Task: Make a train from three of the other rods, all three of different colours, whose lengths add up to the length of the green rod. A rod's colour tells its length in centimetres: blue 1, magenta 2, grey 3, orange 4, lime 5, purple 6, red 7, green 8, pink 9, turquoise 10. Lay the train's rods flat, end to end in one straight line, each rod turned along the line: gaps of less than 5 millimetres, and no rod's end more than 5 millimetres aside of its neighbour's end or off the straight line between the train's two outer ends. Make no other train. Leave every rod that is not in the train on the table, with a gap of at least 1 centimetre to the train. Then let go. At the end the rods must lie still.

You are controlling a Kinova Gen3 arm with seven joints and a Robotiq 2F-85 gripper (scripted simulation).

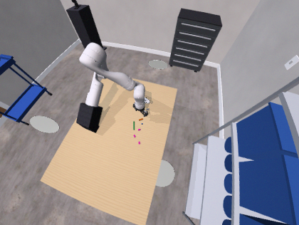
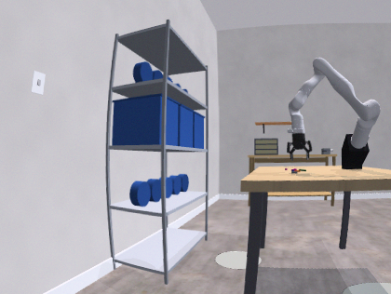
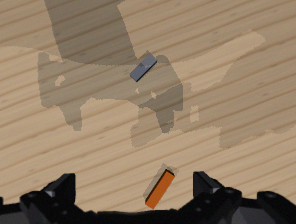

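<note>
My gripper (image 1: 141,110) is open and empty, held above the table; it also shows in the exterior view (image 2: 298,150). In the wrist view its fingertips frame an orange rod (image 3: 160,188) lying flat at an angle at the bottom edge. A grey rod (image 3: 143,67) lies flat further up, inside the arm's shadow. In the top view the orange rod (image 1: 141,119) lies just below the gripper, a blue rod (image 1: 142,124) next to it, the green rod (image 1: 134,125) to the left, and three magenta rods (image 1: 139,129) (image 1: 134,136) (image 1: 139,142) below.
The arm's black base (image 1: 89,117) stands at the table's left edge. A dark drawer cabinet (image 1: 195,39) stands by the back wall and a shelf with blue bins (image 2: 155,153) at the right wall, both off the table.
</note>
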